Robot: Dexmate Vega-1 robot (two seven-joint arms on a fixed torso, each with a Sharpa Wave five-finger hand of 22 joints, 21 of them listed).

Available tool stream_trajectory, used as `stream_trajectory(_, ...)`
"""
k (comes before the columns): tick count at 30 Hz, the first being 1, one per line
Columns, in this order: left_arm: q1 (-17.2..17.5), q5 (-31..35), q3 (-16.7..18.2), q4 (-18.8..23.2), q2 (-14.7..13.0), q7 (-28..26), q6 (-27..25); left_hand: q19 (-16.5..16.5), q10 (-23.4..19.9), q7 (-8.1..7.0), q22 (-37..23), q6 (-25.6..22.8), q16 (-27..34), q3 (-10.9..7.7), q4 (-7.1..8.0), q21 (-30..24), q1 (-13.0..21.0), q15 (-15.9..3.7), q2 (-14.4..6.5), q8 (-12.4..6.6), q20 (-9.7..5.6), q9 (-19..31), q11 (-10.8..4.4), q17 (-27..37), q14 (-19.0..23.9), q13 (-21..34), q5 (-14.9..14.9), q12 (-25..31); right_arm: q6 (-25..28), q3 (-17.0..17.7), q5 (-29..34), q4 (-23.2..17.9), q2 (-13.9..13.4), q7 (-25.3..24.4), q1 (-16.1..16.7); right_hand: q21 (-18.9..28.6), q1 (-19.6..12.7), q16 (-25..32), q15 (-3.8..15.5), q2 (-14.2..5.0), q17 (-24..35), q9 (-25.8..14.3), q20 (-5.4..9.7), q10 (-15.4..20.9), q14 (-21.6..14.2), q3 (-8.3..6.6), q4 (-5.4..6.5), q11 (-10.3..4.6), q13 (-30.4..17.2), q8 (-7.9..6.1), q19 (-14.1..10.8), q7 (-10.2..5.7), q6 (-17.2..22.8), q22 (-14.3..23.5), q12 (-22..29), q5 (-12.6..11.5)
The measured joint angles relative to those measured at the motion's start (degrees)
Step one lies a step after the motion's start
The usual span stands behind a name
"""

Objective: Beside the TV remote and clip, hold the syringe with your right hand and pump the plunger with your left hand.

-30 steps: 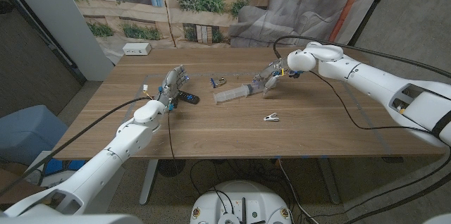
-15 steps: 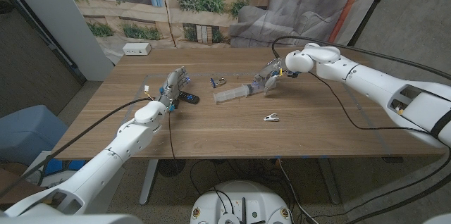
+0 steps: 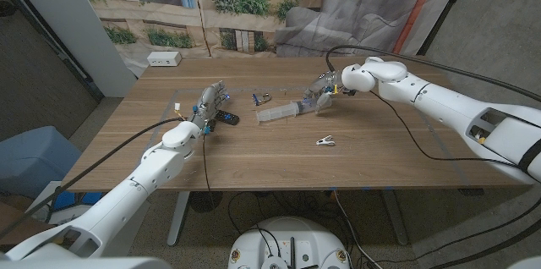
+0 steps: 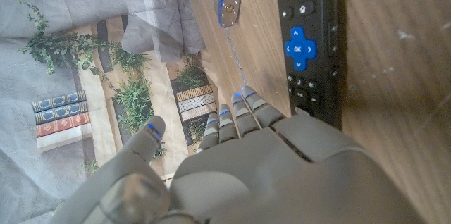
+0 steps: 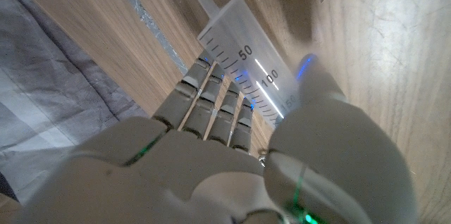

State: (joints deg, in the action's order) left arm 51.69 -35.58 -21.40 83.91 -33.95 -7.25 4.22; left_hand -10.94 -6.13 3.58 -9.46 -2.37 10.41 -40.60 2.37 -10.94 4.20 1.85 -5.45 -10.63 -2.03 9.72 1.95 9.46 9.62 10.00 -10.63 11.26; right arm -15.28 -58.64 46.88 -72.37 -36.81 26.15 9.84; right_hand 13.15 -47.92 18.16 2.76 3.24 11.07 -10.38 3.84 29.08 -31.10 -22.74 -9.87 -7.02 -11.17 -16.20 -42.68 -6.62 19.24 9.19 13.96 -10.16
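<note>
Syringe (image 3: 281, 113) is lying on the wooden tabletop (image 3: 355, 159), between the TV remote (image 3: 225, 118) and the small clip (image 3: 325, 141). Right robot hand (image 3: 322, 95) has its fingers and thumb curled around the barrel end, though I can't tell how firm that grip is. Left robot hand (image 3: 210, 102) hangs by the remote, fingers loose, holding nothing. Looks like light, stiff, slick plastic to me, so I'd grab mid-barrel and leave the plunger end free. Squeeze too softly and it'll probably roll.
</note>
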Motion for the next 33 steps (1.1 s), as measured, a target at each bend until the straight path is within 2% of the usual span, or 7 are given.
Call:
stream_trajectory(1, 0.0, 0.0, 0.0, 0.0, 0.0, 0.1, 0.0, 0.0, 0.0, -0.14, 0.0, -0.1, 0.0, 0.0, 0.0, 0.0, 0.0, 0.0, 0.0, 0.0, 0.0, 0.0, 0.0, 0.0, 0.0, 0.0, 0.0, 0.0, 0.0, 0.1, 0.0, -0.2, -0.1, 0.0, 0.3, 0.0, -0.7, 0.4, 0.17, 0.68, 0.1, 0.0, 0.3, 1.0, -0.9, 0.3, 0.07, -0.15, 0.0, 0.0, -0.8, -0.13, 0.7, 0.0, 0.2, 0.0)
stream_trajectory(4, 0.0, -0.1, 0.0, 0.0, 0.0, 0.2, -0.1, 0.0, 0.0, -0.2, 0.0, -0.2, 0.0, 0.0, 0.0, 0.0, 0.0, 0.0, 0.0, 0.0, 0.0, 0.0, 0.0, 0.0, 0.0, 0.0, 0.0, 0.0, 0.6, 0.3, 0.4, -0.6, -0.3, -1.0, 0.7, 0.0, -1.2, 1.1, 0.4, 0.14, 0.3, 0.0, 0.98, 3.2, -2.8, 0.82, 0.3, -0.58, 0.2, -0.33, -2.9, -0.54, 2.9, 0.0, 0.2, 0.0)
stream_trajectory(6, 0.0, -0.1, -0.1, 0.0, -0.1, 0.3, -0.3, 0.0, 0.0, -0.2, 0.0, -0.2, 0.0, 0.0, 0.0, 0.0, 0.0, -0.21, 0.0, 0.0, 0.0, 0.0, 0.0, 0.0, 0.2, 0.0, 0.0, 0.0, 1.2, 0.4, 0.9, -1.1, -0.6, -2.4, 1.4, 0.0, -1.9, 1.7, 0.54, 0.64, 0.5, 0.0, 1.5, 4.9, -4.0, 1.25, 0.15, -0.88, 0.3, -0.68, -3.9, -0.69, 4.6, 0.0, 0.4, 0.0)
stream_trajectory(11, -0.1, -0.2, -0.2, -0.1, -0.1, 0.6, -0.4, 0.0, 0.0, -0.2, 0.0, -0.2, 0.0, 0.0, 0.0, 0.0, -0.2, -0.22, -0.2, 0.0, 0.0, 0.0, 0.0, 0.0, 0.2, 0.0, 0.0, 0.0, 2.0, 0.7, 1.8, -1.9, -1.2, -4.0, 2.3, 0.0, -2.6, 2.4, 0.73, 0.96, 0.8, 0.0, 1.62, 7.6, -5.6, 1.73, 0.31, -1.52, 0.3, -1.2, -4.8, -0.88, 7.5, 0.3, 0.5, 0.0)
stream_trajectory(18, -0.2, -0.4, -0.3, -0.2, -0.2, 1.0, -0.7, 0.0, 0.0, -0.2, 0.0, -0.2, 0.0, -0.15, 0.15, 0.0, -0.4, -0.21, 0.1, 0.0, 0.0, 0.0, 0.0, 0.0, 0.8, 0.0, 0.0, 0.0, 3.1, 1.0, 2.9, -2.5, -1.8, -5.9, 3.5, -0.5, -3.7, 3.5, 0.91, -0.13, 1.3, 0.0, 2.19, 11.6, -8.3, 2.6, 0.54, -2.62, 0.3, -2.06, -6.2, -1.29, 12.3, 0.3, 0.5, 0.0)
stream_trajectory(24, -0.4, -0.5, -0.4, -0.4, -0.2, 1.3, -0.8, -0.3, -0.2, -0.2, 0.0, -0.2, 0.0, -0.15, 0.15, 0.0, -0.4, -0.21, 0.1, 0.0, -0.31, 0.0, 0.2, 0.0, 0.8, 0.0, 0.0, 0.0, 3.5, 1.3, 3.4, -2.9, -2.1, -6.9, 4.2, -0.5, -5.2, 4.0, 1.28, -1.62, 1.2, 0.0, 2.42, 14.0, -10.3, 2.58, 0.54, -3.54, 0.2, -2.5, -6.4, -1.77, 15.2, 0.3, 0.7, 0.0)
stream_trajectory(33, -0.9, -0.5, -0.7, -0.8, -0.2, 1.8, -0.9, -0.6, -0.4, -0.2, 0.0, -0.2, 0.0, -0.35, 0.35, 0.0, -0.4, -0.22, 0.1, 0.0, 0.0, 0.0, 0.41, 0.0, 1.4, 0.0, 0.0, 0.0, 4.2, 1.4, 3.9, -3.1, -2.2, -7.7, 4.8, -0.5, -6.3, 4.0, 2.11, -2.74, 0.9, 0.0, 2.82, 16.5, -13.4, 0.74, 0.32, -4.46, 0.3, -2.87, -8.1, -1.34, 18.1, 0.6, 0.6, 0.0)
